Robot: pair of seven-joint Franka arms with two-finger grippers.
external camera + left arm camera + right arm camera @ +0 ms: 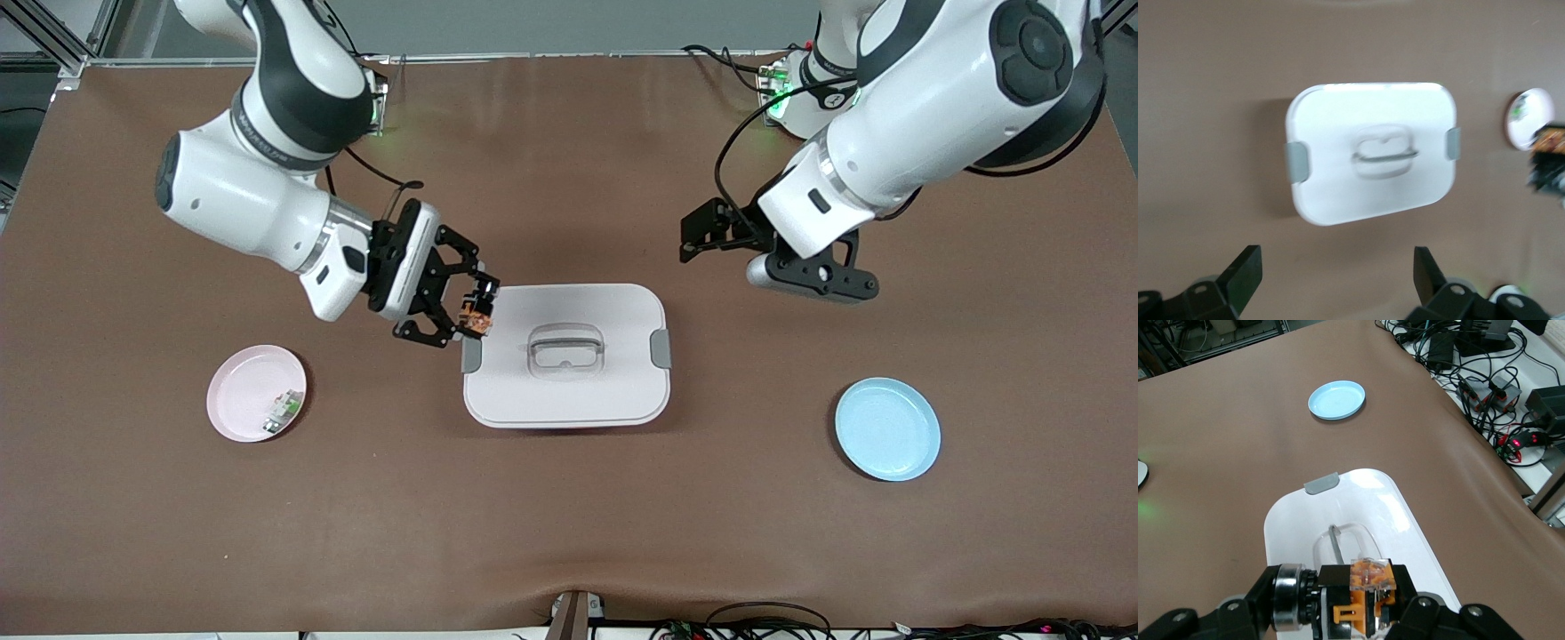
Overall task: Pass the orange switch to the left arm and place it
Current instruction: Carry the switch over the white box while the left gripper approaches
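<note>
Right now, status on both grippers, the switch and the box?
Right gripper shut on orange switch, over the box edge at the right arm's end. Left gripper open, empty, over bare table. Box sits between the two grippers.

Pink plate (242,378) holding white-and-green component (283,410), empty blue plate (887,428)

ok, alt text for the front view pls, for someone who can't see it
The right gripper holds the orange switch above the edge of the closed white box at mid-table. The left gripper hangs open above bare table toward its own end. A pink plate with a small white-and-green component sits toward the right arm's end, a blue plate toward the left arm's.
</note>
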